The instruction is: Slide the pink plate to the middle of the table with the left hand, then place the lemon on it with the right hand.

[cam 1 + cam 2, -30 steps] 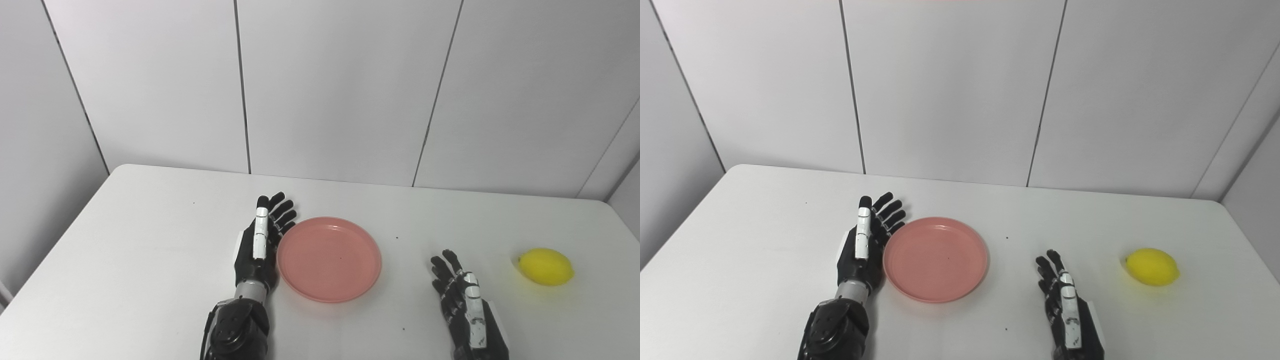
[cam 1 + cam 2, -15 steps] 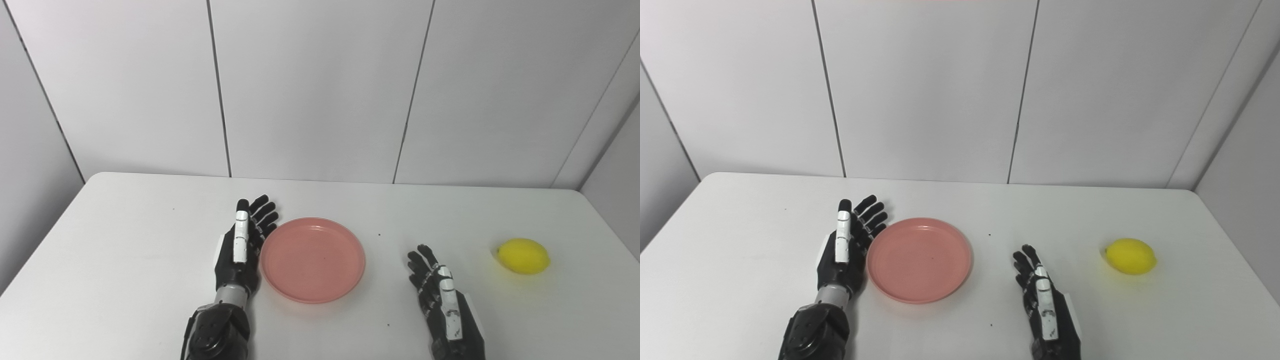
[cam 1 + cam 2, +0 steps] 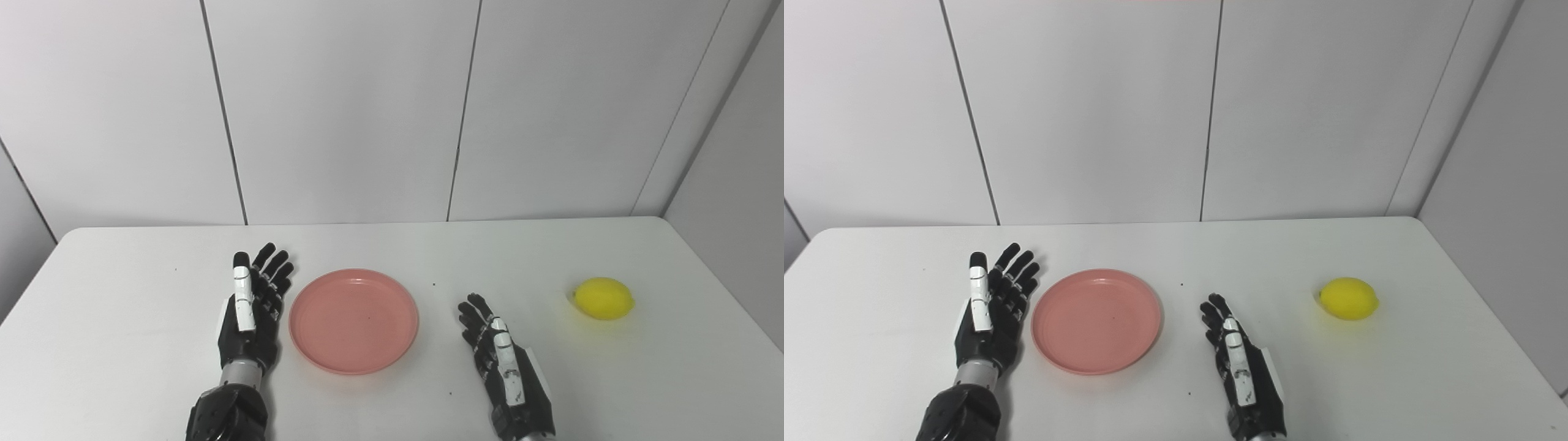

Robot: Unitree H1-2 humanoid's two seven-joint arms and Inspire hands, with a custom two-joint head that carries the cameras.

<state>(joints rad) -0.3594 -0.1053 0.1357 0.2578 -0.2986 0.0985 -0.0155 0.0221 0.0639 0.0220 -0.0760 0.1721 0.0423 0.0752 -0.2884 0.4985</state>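
Note:
The pink plate (image 3: 354, 320) lies flat near the middle of the white table (image 3: 392, 245), with nothing on it. My left hand (image 3: 250, 312) rests open just left of the plate, fingers straight and pointing away from me, a narrow gap from the rim. My right hand (image 3: 505, 367) is open at the front, to the right of the plate, holding nothing. The yellow lemon (image 3: 603, 298) sits on the table far to the right, well beyond the right hand.
Grey wall panels (image 3: 343, 110) stand behind the table's far edge. The table's right edge (image 3: 723, 288) runs close past the lemon. A few small dark specks (image 3: 434, 284) dot the tabletop.
The camera has swung to the right, shifting the whole picture left. The left hand, which touched the plate's rim before, now stands slightly off it. Plate and lemon stay put.

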